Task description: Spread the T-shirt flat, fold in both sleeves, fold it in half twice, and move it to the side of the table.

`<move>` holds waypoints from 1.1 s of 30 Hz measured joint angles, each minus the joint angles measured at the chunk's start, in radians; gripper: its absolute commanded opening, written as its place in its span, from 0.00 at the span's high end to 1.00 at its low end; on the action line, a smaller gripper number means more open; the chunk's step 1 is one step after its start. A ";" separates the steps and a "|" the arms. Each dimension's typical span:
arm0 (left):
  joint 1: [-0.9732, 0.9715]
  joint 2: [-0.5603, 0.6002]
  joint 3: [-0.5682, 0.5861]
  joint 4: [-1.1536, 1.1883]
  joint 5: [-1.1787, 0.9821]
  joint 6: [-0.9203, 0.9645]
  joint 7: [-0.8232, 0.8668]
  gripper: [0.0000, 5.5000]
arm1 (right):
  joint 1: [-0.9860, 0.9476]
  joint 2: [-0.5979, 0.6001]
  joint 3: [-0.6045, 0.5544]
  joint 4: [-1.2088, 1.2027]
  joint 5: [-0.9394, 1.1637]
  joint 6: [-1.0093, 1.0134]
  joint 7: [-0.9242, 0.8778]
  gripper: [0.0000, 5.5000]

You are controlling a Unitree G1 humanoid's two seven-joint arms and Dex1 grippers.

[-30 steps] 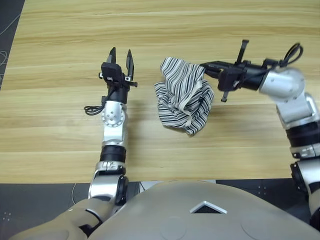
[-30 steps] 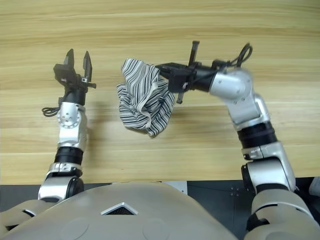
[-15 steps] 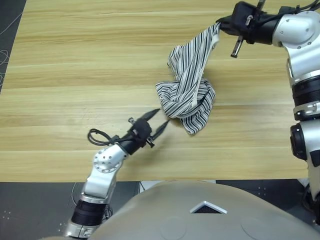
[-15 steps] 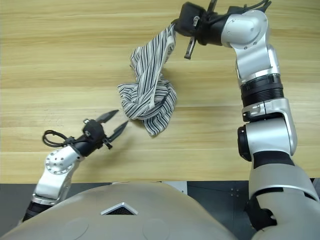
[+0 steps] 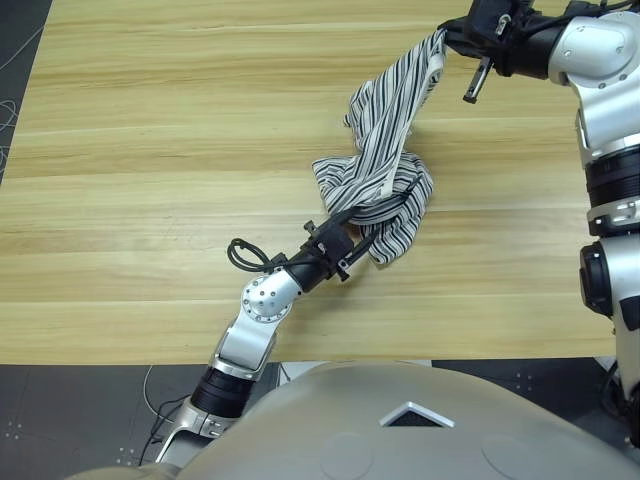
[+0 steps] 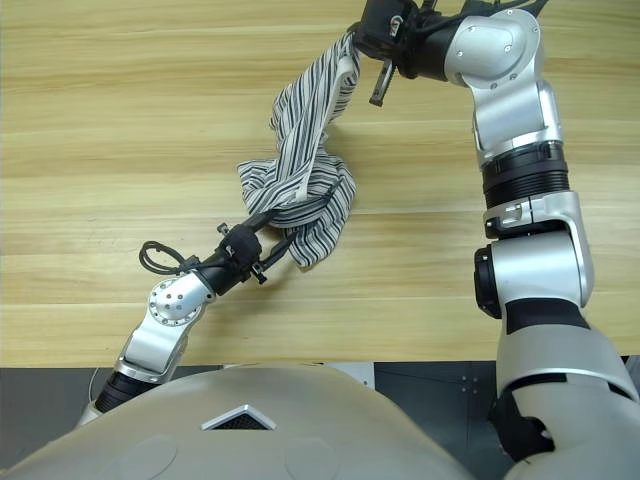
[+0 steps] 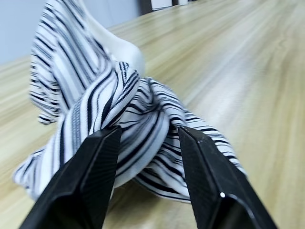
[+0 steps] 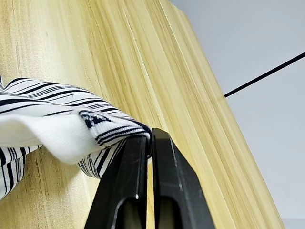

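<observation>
While the striped T-shirt (image 5: 375,190) lies bunched mid-table on the wooden table (image 5: 150,120), one end lifted toward the far right, right gripper (image 8: 147,140) pinching that end tight, left gripper (image 7: 147,133) spread around its near folds, black cable (image 5: 245,255) looped by that wrist.

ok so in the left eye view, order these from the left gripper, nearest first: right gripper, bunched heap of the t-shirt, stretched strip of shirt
1. bunched heap: in the middle, with the left gripper open around its near edge.
2. stretched strip: runs from the heap toward the far right.
3. right gripper: far right, shut on the strip's end.
</observation>
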 measured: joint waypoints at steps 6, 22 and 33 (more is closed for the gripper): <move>0.004 0.007 0.010 -0.019 0.000 -0.004 0.012 0.59 | 0.000 0.000 0.000 0.003 -0.007 -0.005 -0.003 0.97; 0.034 0.023 0.040 0.001 0.012 -0.019 0.046 0.59 | 0.000 0.000 0.000 0.020 -0.015 -0.009 -0.016 0.97; 0.032 0.021 0.040 0.017 0.013 -0.019 0.067 0.59 | 0.000 0.000 0.000 0.023 -0.015 -0.028 -0.017 0.97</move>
